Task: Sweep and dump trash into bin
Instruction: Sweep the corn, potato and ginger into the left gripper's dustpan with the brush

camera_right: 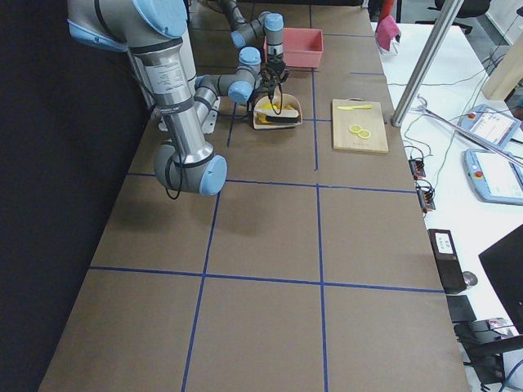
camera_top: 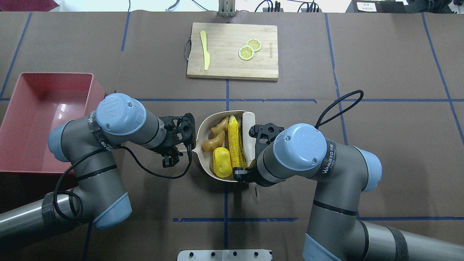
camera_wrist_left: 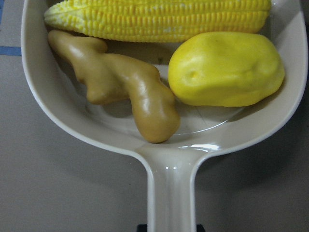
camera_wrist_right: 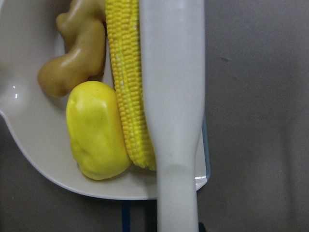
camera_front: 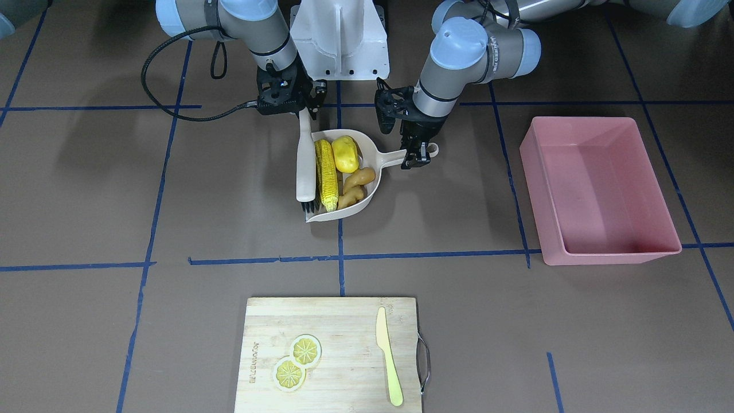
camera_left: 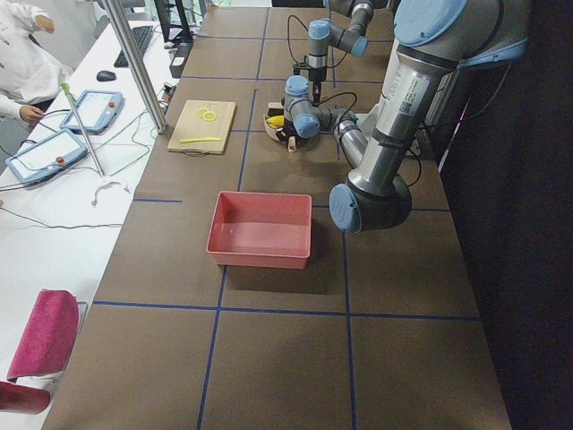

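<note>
**First:** At upper centre of the front-facing view, what is held by each arm?

**Second:** The dustpan [camera_front: 346, 212] is gripped near the end of its handle by the left gripper [camera_front: 417, 156]. Its fingers are closed on either side of the handle. The brush [camera_front: 305, 166] is clamped by its handle in the right gripper [camera_front: 303, 112], with the fingers drawn in against it.

**First:** Where is the trash found?

**Second:** All three pieces are seen inside the dustpan. The corn [camera_front: 327, 175] is laid lengthwise along the pan's left side and is touched along its outer flank by the brush. The lump [camera_front: 345, 154] is set against the corn at the handle end. The ginger [camera_front: 356, 186] is lodged below the lump, on the handle side of the corn.

**First:** And the bin?

**Second:** The bin [camera_front: 602, 189] is placed at the right of the frame, well apart from the dustpan. At lower centre a board [camera_front: 344, 327] is laid, with two touching lemon slices [camera_front: 305, 349] and a knife [camera_front: 388, 355] on it.
</note>
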Robot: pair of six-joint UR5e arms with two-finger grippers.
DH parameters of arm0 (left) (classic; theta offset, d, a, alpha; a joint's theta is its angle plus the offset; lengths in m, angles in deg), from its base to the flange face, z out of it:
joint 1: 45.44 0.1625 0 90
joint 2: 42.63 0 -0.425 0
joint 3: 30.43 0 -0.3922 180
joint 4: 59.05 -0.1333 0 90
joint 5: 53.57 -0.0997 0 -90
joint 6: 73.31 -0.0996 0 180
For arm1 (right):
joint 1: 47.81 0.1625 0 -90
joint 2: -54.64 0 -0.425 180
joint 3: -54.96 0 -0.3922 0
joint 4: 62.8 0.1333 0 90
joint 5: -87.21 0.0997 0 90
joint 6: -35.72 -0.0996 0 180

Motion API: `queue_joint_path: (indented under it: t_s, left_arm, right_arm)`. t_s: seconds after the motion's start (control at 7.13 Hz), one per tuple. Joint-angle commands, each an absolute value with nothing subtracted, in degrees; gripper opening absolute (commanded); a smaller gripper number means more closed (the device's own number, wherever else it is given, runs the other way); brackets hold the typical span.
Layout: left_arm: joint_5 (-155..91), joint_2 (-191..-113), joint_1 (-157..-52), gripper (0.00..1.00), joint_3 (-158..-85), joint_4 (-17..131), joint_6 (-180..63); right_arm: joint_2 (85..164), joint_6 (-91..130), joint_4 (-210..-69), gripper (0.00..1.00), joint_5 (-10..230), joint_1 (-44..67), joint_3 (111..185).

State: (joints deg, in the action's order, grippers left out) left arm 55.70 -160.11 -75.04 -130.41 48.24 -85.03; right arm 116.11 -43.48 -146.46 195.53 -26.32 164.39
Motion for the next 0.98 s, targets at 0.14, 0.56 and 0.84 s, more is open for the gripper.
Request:
queue_joint_path:
  t_s: [0.14,0.56,0.84]
  left_arm:
    - [55.8,-159.3,-75.0,0.05,-128.3,54.8,-83.5]
    - [55.9,-159.3,-75.1,0.05,-126.9,63.8,-76.3]
    - [56.1,-159.0,-75.6,0.05,-126.9,68.4,-69.6]
  right_arm:
    - [118.7,-43.5,-148.4,0.0,199.5,-22.2,171.0]
    - [118.8,-43.5,-152.6,0.0,202.1,-17.4,174.6]
    - [120.5,-43.1,-158.1,0.0,209.6,-7.6,179.3]
